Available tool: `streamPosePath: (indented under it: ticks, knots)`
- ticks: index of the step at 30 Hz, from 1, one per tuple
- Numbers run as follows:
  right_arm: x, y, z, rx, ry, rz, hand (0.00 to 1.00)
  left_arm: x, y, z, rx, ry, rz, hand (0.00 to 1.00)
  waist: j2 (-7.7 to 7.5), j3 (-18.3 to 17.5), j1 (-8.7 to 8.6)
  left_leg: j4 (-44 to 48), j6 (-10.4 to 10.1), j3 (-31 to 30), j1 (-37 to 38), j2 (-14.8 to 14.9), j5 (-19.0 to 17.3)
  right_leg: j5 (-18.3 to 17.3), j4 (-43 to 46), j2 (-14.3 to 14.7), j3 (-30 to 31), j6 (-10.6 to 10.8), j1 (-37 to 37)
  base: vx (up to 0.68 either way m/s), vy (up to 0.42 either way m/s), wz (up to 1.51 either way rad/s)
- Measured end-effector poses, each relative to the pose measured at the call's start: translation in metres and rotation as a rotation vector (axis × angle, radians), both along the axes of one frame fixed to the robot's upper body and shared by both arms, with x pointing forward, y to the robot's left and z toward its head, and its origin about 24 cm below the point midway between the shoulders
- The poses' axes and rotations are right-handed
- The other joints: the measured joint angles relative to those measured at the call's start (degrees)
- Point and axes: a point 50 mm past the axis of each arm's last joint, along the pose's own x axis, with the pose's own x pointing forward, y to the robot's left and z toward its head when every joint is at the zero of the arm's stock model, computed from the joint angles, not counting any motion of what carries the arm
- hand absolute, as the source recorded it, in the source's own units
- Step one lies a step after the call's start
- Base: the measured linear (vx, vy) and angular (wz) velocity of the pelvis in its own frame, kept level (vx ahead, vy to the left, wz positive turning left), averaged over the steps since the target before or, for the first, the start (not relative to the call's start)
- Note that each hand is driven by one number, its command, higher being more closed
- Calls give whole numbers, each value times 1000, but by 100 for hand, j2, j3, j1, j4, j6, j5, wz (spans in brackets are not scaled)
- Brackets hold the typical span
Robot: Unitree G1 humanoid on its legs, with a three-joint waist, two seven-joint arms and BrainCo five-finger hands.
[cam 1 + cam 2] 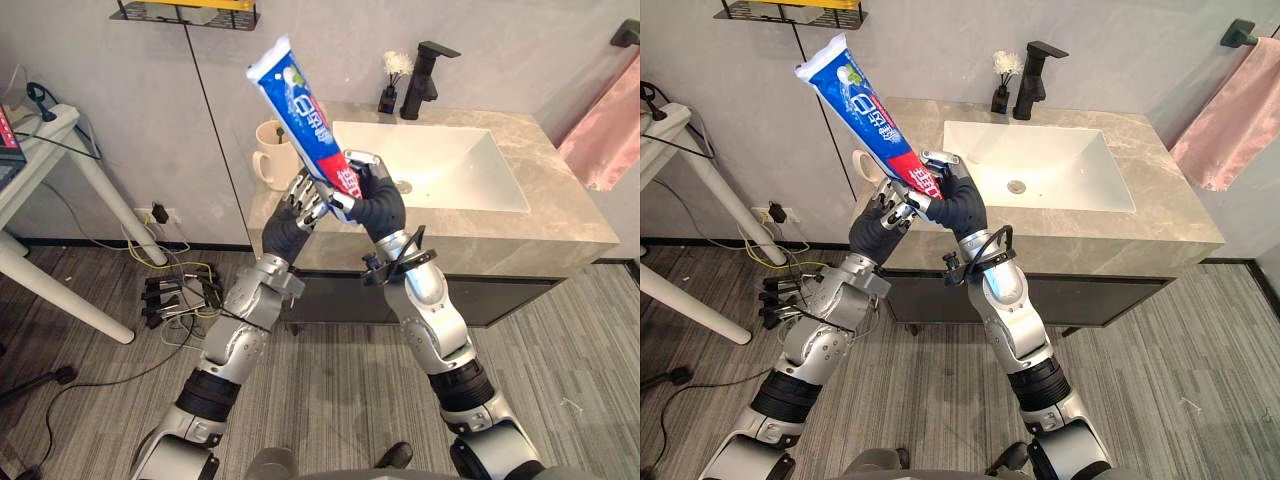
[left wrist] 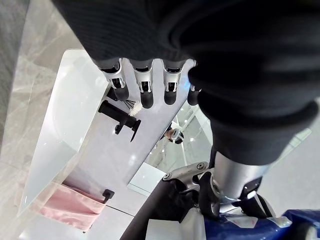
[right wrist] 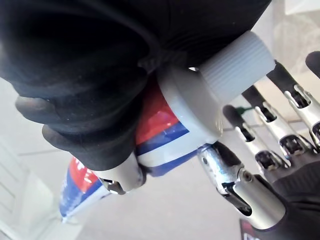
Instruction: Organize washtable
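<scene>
Contact between the left hand (image 1: 303,202) and the toothpaste tube (image 1: 300,110) is hard to make out: its fingers are stretched out loosely, holding nothing, right beside the white cap (image 3: 237,62), and whether a fingertip touches the cap cannot be told. The right hand (image 1: 375,195) has its fingers and thumb curled round the tube just above the cap, with the red band still largely in view. The blue, white and red tube is in the air, left of the sink basin (image 1: 450,170) and in front of the counter's left end, tilted so that its crimped end points up and away from the basin. A cream mug (image 1: 270,155) stands on the counter left of the basin (the tube and the left hand cover its right side). Behind the basin stand a black faucet (image 1: 425,75) and, just left of it, a small dark vase (image 1: 388,98) with white sprigs. A pink towel (image 1: 610,130) hangs right of the basin, cut off by the frame. Well left of the basin, a white table (image 1: 55,140) and a wire shelf (image 1: 185,15) on the wall are also partly cut off.
</scene>
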Motion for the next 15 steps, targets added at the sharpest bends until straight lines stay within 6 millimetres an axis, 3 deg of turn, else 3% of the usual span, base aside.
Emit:
streamPosePath:
  ticks: [7, 15]
  knots:
    - [4, 2, -12, -38, 45, 5, 100, 4, 1, -3, 9, 18, 18, 0, -1, -3, -5, 1, 1, -27, 0, 0, 1, 0, 0, -1, -25, 0, 18, 0, 0, 1]
    - [8, -11, -34, -104, 106, -43, 100, 7, 14, -6, 58, 37, 57, 0, -1, -4, -5, 1, 3, -65, 9, -1, 3, -1, 0, -1, -56, 0, 50, 0, 0, 2]
